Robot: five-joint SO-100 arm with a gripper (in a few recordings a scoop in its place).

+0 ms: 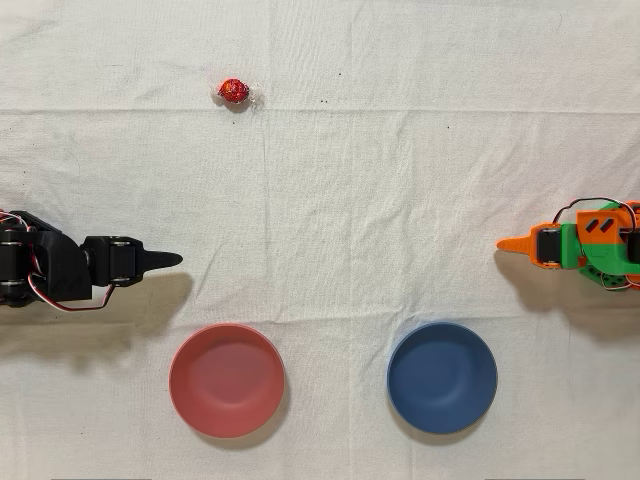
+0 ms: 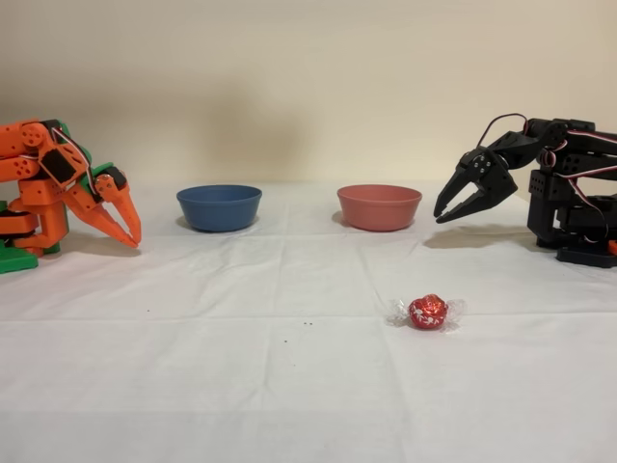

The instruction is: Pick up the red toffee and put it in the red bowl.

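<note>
The red toffee (image 1: 233, 91) lies alone on the white cloth, small and shiny with clear twisted ends; in the fixed view the toffee (image 2: 427, 312) sits near the front, right of centre. The red bowl (image 1: 227, 380) is empty, and in the fixed view this bowl (image 2: 379, 207) stands behind the toffee. My black gripper (image 1: 175, 259) hangs at the left edge of the overhead view, between toffee and bowl and well apart from both. From the side the gripper (image 2: 440, 218) points down-left above the cloth, its tips together and holding nothing.
A blue bowl (image 1: 442, 377) of the same size stands beside the red one; it is at the left in the fixed view (image 2: 219, 207). The idle orange arm (image 1: 580, 245) rests at the opposite table edge. Wrinkled cloth covers the whole table.
</note>
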